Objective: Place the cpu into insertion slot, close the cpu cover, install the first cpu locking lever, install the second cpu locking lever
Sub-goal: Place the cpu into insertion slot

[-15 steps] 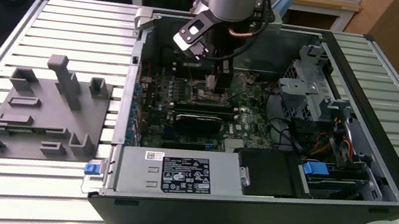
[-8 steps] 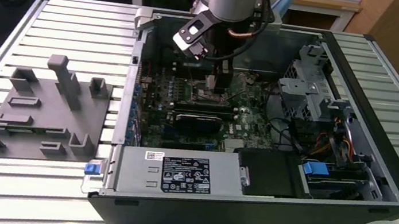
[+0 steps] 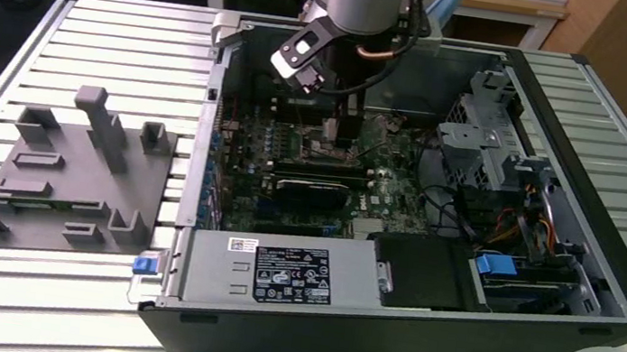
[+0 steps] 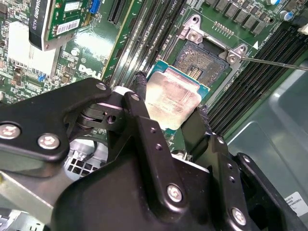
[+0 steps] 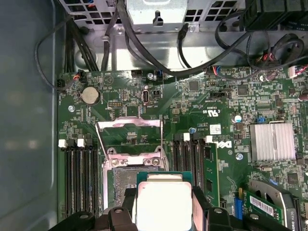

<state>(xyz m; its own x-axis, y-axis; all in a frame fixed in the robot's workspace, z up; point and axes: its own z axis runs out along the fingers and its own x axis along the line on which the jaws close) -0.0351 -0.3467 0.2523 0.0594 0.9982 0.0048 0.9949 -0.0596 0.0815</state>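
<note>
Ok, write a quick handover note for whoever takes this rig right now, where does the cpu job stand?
End effector: shut on the cpu, held over the edge of the insertion slot.
cpu cover: swung up, slot bare.
Done: cpu picked up and brought to the slot.
Left: cpu not seated, cover not closed, levers not installed; one locking lever stands free.

The cpu (image 4: pixel 173 98) has a dull, silvery metal top; the insertion slot (image 4: pixel 199 60) has a shiny metal rim, amid glossy green circuit board (image 5: pixel 216 96).
</note>
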